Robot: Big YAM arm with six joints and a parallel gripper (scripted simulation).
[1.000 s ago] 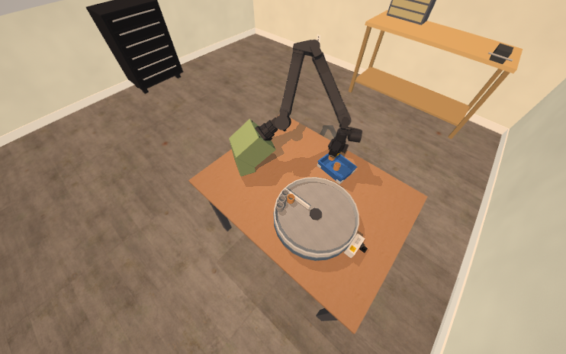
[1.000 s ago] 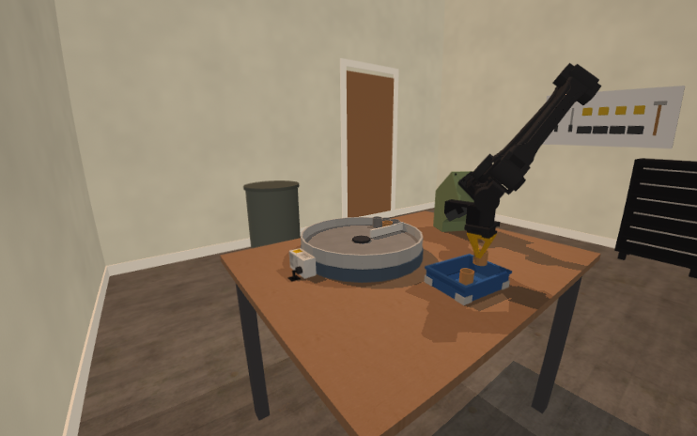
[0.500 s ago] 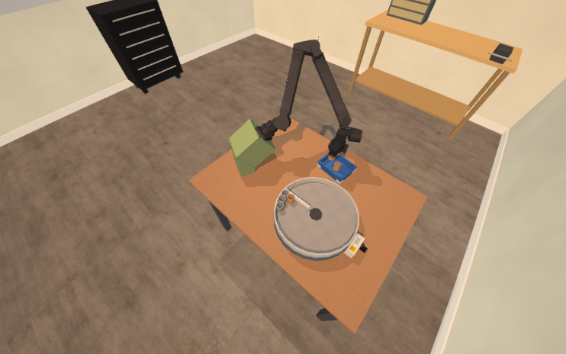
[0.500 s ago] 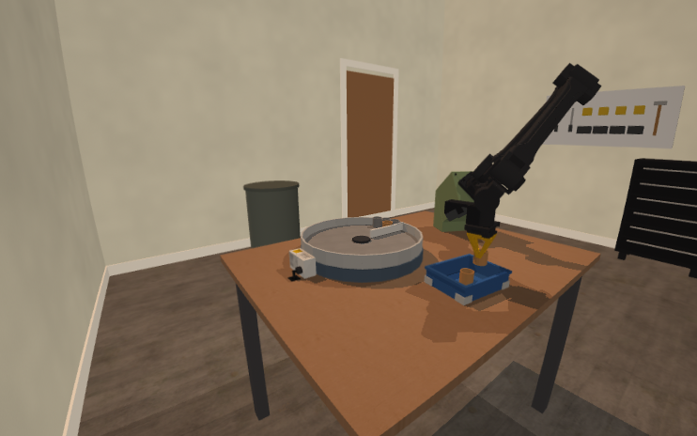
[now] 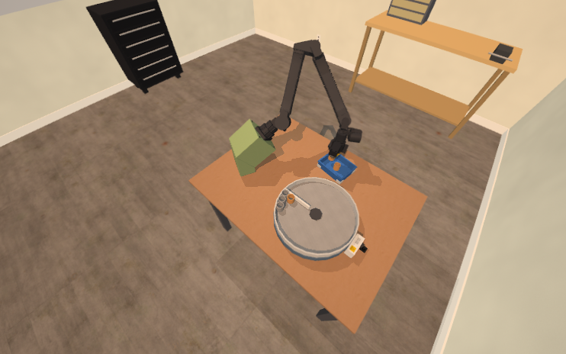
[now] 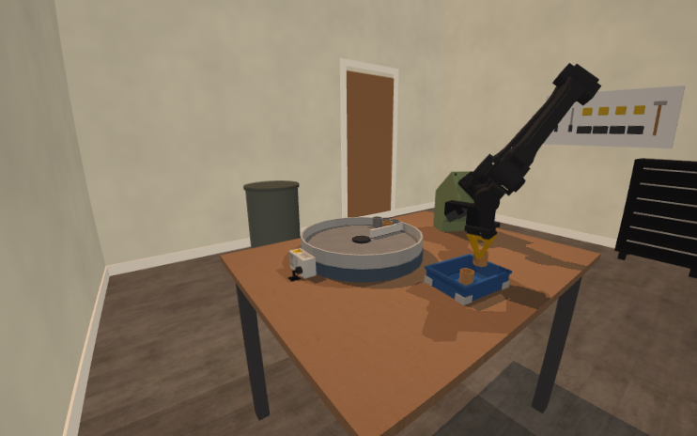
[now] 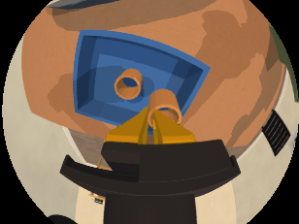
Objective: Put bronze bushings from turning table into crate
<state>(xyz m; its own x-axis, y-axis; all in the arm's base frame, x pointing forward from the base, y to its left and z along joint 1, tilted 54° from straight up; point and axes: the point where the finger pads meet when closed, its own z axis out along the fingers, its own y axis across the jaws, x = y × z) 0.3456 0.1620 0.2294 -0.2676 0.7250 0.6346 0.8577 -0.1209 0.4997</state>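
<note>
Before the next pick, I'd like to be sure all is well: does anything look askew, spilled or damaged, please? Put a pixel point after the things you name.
Nothing stands out: one bronze bushing sits inside the blue crate (image 5: 345,174) (image 6: 441,280) (image 7: 78,72), and the gripper (image 5: 332,155) (image 6: 478,256) (image 7: 150,111) holds another at it.

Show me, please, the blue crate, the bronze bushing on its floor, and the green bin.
Blue crate (image 5: 329,172) (image 6: 487,289) (image 7: 131,49): top, exterior, wrist views; its wall.
Bronze bushing (image 5: 336,167) (image 6: 466,278) (image 7: 135,75): top, exterior, wrist views; its outer side.
Green bin (image 6: 273,215): exterior view; its side.
</note>
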